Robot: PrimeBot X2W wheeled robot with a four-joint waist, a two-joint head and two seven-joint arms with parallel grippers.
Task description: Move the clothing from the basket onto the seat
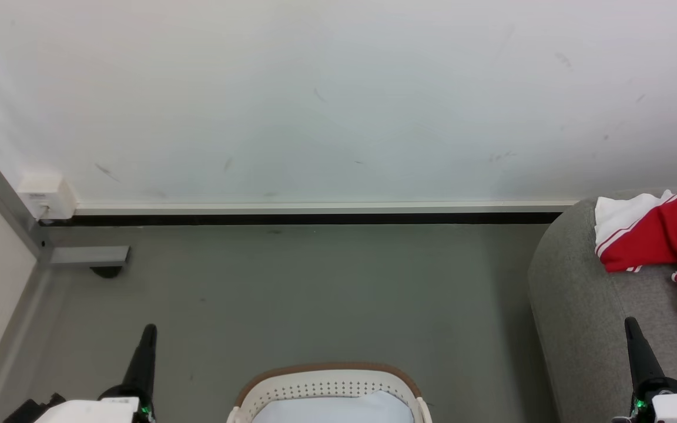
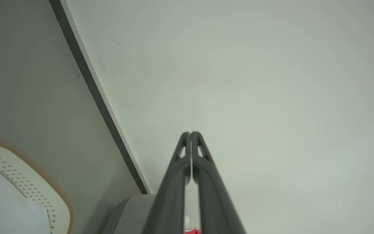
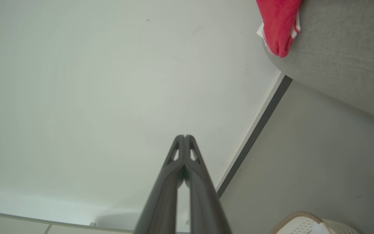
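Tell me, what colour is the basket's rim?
Brown rim on the cream-white basket; clearest in the head view.

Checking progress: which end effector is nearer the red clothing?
Right. The right end effector is at the seat near the clothing; the left end effector is across the floor, past the basket.
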